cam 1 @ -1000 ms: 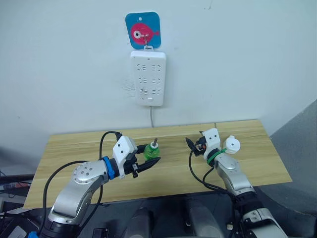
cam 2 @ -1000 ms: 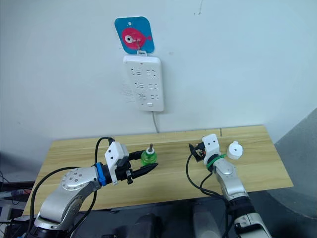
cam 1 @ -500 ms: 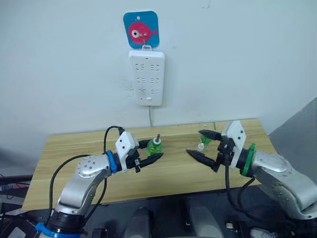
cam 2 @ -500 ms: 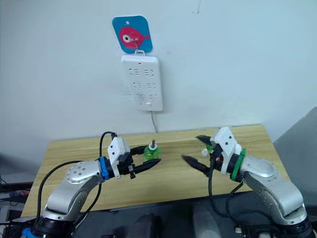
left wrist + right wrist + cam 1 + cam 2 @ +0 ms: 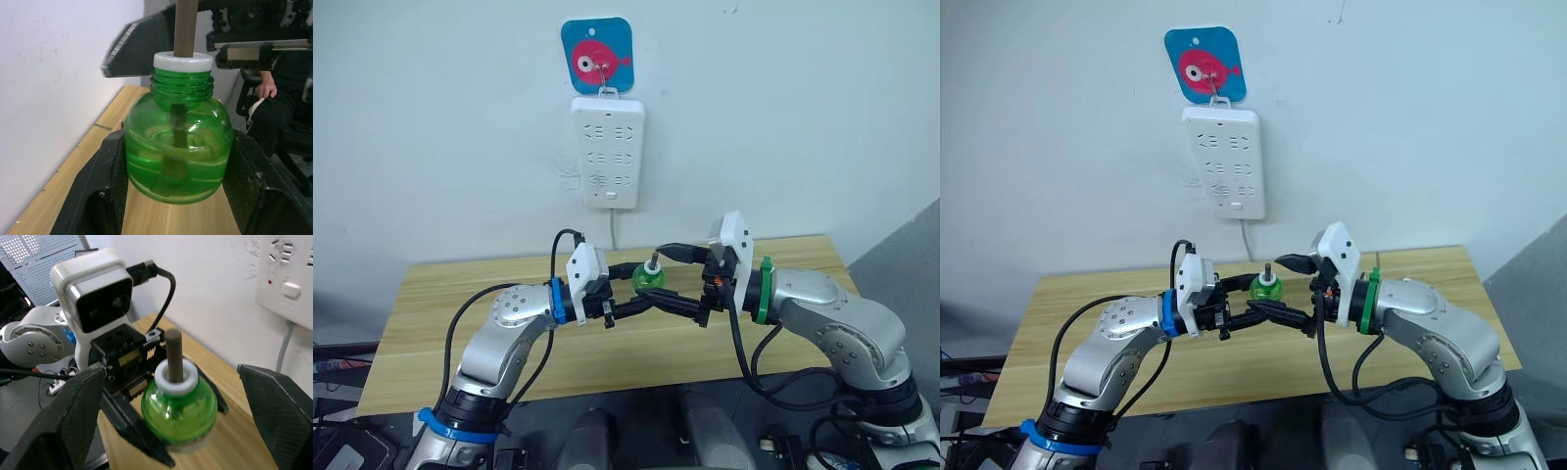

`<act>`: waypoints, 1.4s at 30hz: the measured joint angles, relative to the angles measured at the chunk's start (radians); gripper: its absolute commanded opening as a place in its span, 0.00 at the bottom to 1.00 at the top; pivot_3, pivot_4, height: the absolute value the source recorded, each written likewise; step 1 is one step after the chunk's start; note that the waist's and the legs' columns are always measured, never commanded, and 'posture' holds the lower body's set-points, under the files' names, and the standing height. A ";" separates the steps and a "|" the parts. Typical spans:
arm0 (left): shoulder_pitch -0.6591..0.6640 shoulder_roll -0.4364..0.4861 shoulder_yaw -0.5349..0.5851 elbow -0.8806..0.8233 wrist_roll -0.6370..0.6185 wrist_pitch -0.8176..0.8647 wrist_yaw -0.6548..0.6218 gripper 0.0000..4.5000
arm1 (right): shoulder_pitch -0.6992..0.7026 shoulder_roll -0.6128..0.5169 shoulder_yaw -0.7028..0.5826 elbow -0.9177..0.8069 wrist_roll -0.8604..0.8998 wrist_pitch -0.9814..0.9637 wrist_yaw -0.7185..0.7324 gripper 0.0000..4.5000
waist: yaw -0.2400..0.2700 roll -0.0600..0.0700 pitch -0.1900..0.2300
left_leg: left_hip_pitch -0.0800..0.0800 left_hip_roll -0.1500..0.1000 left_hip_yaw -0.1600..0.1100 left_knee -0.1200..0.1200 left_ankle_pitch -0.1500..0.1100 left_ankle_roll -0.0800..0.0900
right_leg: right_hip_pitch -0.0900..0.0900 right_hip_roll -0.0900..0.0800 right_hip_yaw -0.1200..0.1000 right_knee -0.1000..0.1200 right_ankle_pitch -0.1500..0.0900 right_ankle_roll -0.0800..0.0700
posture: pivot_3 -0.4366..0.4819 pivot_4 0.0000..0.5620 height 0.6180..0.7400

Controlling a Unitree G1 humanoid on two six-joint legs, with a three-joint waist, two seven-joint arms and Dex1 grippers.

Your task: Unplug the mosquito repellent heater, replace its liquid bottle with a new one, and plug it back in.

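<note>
Setting: pale wall behind a light wooden table [image 5: 460, 294]; the far edge of the table meets the wall.
Wall fixtures: white multi-socket power strip [image 5: 607, 152] hanging upright from a blue square hook plate [image 5: 597, 57] with a pink fish drawing on it — no legible writing on either. The strip's white cord [image 5: 613, 230] drops to the table.
Strip detail: the right wrist view shows a small red dot beside a white rocker switch at the strip's lower end; sockets empty.
Liquid bottle [image 5: 177, 142]: round, clear green, with green liquid inside, a threaded neck, a white collar and a brown wick rod standing up through it. Upright, held above the table near its middle, below the strip.
Left gripper [image 5: 641, 294]: closed on the liquid bottle — one black finger against each side of its body, seen plainly in the left wrist view.
Right gripper [image 5: 680, 279]: fingers spread wide, facing the left gripper, one finger on each side of the liquid bottle and not touching it.
Mosquito repellent heater: cannot place it; it is not plugged into the strip.
Background: in the left wrist view, part of a person in dark clothes, one hand [image 5: 266, 89] visible.
</note>
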 measured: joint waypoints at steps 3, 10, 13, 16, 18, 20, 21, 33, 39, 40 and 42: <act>0.000 -0.001 -0.001 0.004 0.000 -0.004 0.000 0.51 | -0.001 0.003 0.014 0.008 -0.013 -0.001 0.000 0.88 | 0.000 0.000 0.000 | 0.000 0.000 -0.001 0.000 0.000 0.000 | 0.000 0.000 -0.001 0.000 0.000 0.000 | 0.28 0.30 0.92; 0.000 -0.007 -0.005 0.013 0.002 -0.023 -0.004 0.51 | -0.007 -0.012 0.035 0.009 -0.061 -0.027 0.021 0.32 | 0.000 0.000 0.000 | 0.000 -0.001 -0.001 0.001 0.000 0.000 | 0.000 -0.001 -0.001 0.001 0.000 0.000 | 0.28 0.30 0.92; 0.000 -0.010 -0.006 0.024 0.002 -0.025 -0.003 0.51 | -0.008 -0.020 0.045 0.009 -0.079 -0.041 0.033 0.18 | 0.000 0.000 -0.001 | -0.001 -0.001 -0.001 0.001 0.000 0.000 | 0.000 -0.001 -0.001 0.001 0.000 0.000 | 0.29 0.29 0.92; 0.000 -0.018 -0.006 0.025 0.003 -0.032 -0.002 0.51 | -0.008 -0.022 0.047 0.009 -0.096 -0.058 0.046 0.18 | 0.001 0.000 -0.001 | -0.001 -0.001 -0.001 0.002 0.000 0.000 | 0.000 -0.001 -0.001 0.001 0.000 0.000 | 0.29 0.28 0.92; 0.000 -0.021 -0.006 0.026 0.001 -0.034 -0.003 0.58 | -0.008 -0.024 0.046 0.009 -0.102 -0.065 0.053 0.18 | 0.001 0.000 -0.001 | -0.001 -0.001 -0.001 0.002 0.000 0.000 | 0.000 -0.001 -0.002 0.001 0.000 0.000 | 0.29 0.28 0.92; 0.000 -0.029 -0.003 0.026 -0.004 -0.038 -0.001 0.71 | -0.008 -0.022 0.034 0.009 -0.098 -0.065 0.059 0.18 | 0.001 0.000 -0.001 | -0.001 -0.001 -0.001 0.002 0.000 0.000 | 0.000 -0.001 -0.002 0.001 0.000 0.000 | 0.29 0.27 0.92; 0.000 -0.031 -0.003 0.026 -0.004 -0.042 0.000 0.80 | -0.008 -0.021 0.028 0.009 -0.096 -0.065 0.059 0.18 | 0.001 0.000 -0.002 | -0.001 -0.001 -0.001 0.002 0.000 0.000 | 0.000 -0.001 -0.002 0.001 0.000 0.000 | 0.29 0.26 0.92; -0.058 -0.055 0.117 -0.023 -0.298 0.387 0.188 1.00 | 0.016 0.105 -0.357 0.059 0.313 0.093 -0.194 0.18 | 0.001 -0.001 -0.022 | -0.003 -0.001 -0.003 0.005 0.000 0.000 | 0.000 -0.002 -0.003 0.003 0.002 0.002 | 0.30 0.18 0.92; -0.166 -0.156 0.227 -0.055 -0.601 0.636 0.397 1.00 | 0.042 0.195 -0.442 0.102 0.677 0.092 -0.503 0.18 | 0.001 0.001 -0.045 | -0.003 -0.002 -0.002 0.005 0.000 0.000 | 0.000 -0.002 -0.002 0.003 0.002 0.002 | 0.31 0.15 0.92; -0.180 -0.168 0.241 -0.054 -0.653 0.663 0.427 1.00 | 0.043 0.204 -0.442 0.104 0.735 0.076 -0.548 0.18 | 0.000 0.001 -0.048 | -0.003 -0.002 -0.002 0.005 0.000 0.000 | 0.000 -0.002 -0.001 0.004 0.002 0.002 | 0.31 0.15 0.92; -0.208 -0.191 0.267 -0.052 -0.753 0.707 0.483 1.00 | 0.044 0.212 -0.440 0.107 0.831 0.044 -0.622 0.18 | -0.001 0.002 -0.051 | -0.002 -0.002 -0.001 0.006 0.000 0.000 | 0.000 -0.001 -0.001 0.004 0.002 0.002 | 0.31 0.15 0.92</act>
